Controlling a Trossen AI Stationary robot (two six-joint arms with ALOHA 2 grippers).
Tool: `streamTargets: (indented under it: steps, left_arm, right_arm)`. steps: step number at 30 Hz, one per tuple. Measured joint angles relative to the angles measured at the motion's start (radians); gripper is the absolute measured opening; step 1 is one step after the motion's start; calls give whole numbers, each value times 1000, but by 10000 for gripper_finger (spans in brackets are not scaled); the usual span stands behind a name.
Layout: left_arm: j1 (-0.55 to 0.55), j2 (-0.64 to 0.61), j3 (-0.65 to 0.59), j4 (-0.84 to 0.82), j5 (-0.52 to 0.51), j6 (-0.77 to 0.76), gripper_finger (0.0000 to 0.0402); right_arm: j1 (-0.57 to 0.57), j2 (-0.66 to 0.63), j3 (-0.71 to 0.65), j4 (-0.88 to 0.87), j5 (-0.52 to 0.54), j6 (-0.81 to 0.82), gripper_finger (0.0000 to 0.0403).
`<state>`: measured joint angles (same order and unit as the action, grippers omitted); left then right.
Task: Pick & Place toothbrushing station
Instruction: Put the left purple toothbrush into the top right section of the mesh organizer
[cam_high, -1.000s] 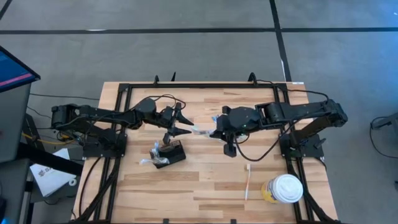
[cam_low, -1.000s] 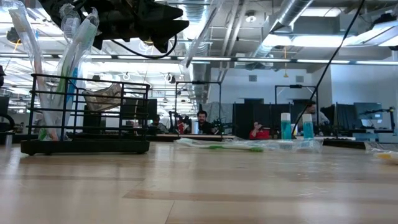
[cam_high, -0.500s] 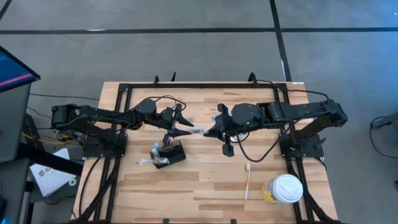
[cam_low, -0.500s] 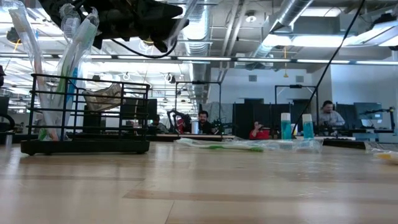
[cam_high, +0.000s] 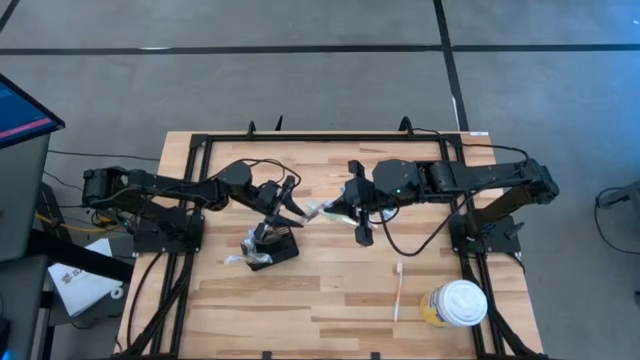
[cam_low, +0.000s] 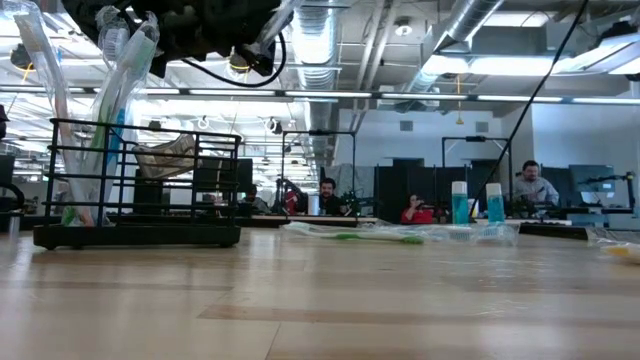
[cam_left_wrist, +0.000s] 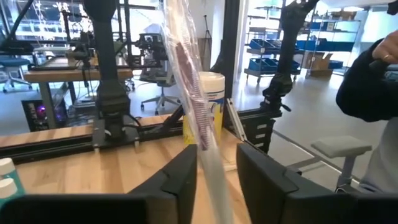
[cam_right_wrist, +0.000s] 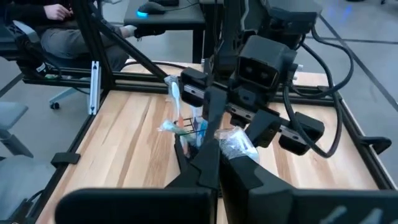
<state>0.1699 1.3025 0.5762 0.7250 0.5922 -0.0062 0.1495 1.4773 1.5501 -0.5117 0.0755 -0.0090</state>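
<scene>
Since a second ago the right gripper has slid toward the left gripper, whose fingers have narrowed around a plastic-wrapped toothbrush — only the right holds it, clenched on its other end. The toothbrushing station sits on the table just below the left gripper.

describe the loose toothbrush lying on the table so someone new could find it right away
Start at the white-lidded cup near the table's front right corner. Just left of it lies a toothbrush, flat on the bare wood. Unlike the wrapped brushes standing in the black holder, it lies alone.
</scene>
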Motion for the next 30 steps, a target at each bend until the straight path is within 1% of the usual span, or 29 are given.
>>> streamTargets:
  steps: [6, 11, 14, 20, 23, 26, 30]
  left_arm:
    - [0, 0, 0, 0, 0, 2, 59]
    - [2, 0, 0, -12, -9, 6, 12]
    - [0, 0, 0, -19, -4, 6, 11]
    - [0, 0, 1, -19, -54, 6, 5]
    - [0, 0, 1, -19, -61, 8, 5]
    - [0, 0, 1, -19, -63, 7, 4]
    - [-1, 0, 1, -6, -69, 7, 4]
  right_arm:
    - [0, 0, 0, 32, 0, -8, 0]
    - [1, 0, 0, 30, -4, -25, 0]
    - [1, 0, 0, 32, -4, -25, 0]
    - [1, 0, 0, 48, -2, -29, 0]
    - [1, 0, 0, 50, -1, -37, 2]
    - [11, 0, 0, 51, 0, -66, 15]
    - [29, 0, 0, 53, 0, -104, 53]
